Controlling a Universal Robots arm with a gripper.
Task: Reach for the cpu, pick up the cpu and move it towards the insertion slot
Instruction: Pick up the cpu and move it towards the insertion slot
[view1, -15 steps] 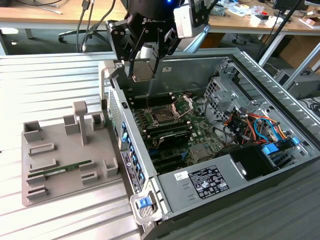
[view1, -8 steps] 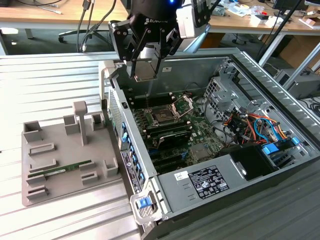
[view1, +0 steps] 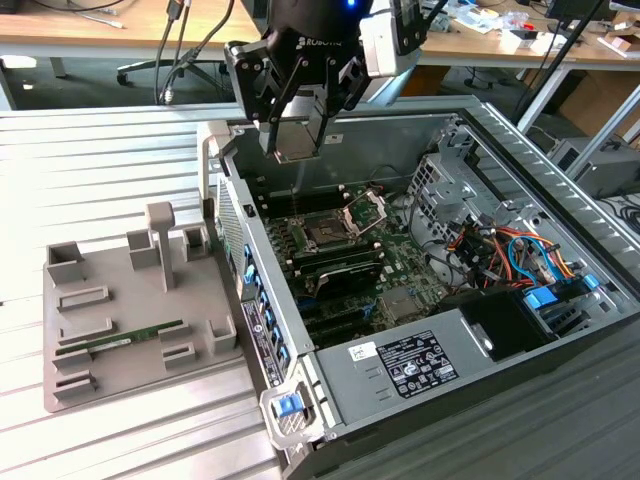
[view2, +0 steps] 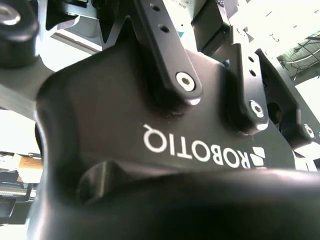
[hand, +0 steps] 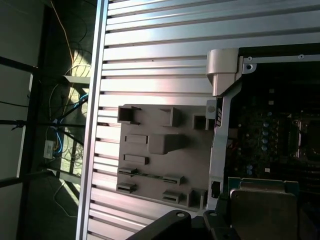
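Observation:
In the exterior view my gripper hangs above the back left corner of the open computer case, shut on the cpu, a thin pale silver square held flat between the fingers. The insertion slot is a dark square socket on the green board, below the cpu and toward the exterior view's right. Its silver frame is hinged open. The first wrist view shows the cpu close up, with the socket beyond it. In the second wrist view the gripper's black body is seen close up.
A grey fixture tray lies on the ribbed metal table at the exterior view's left, with a green memory stick in it. The case wall, a drive cage and bundled cables surround the board.

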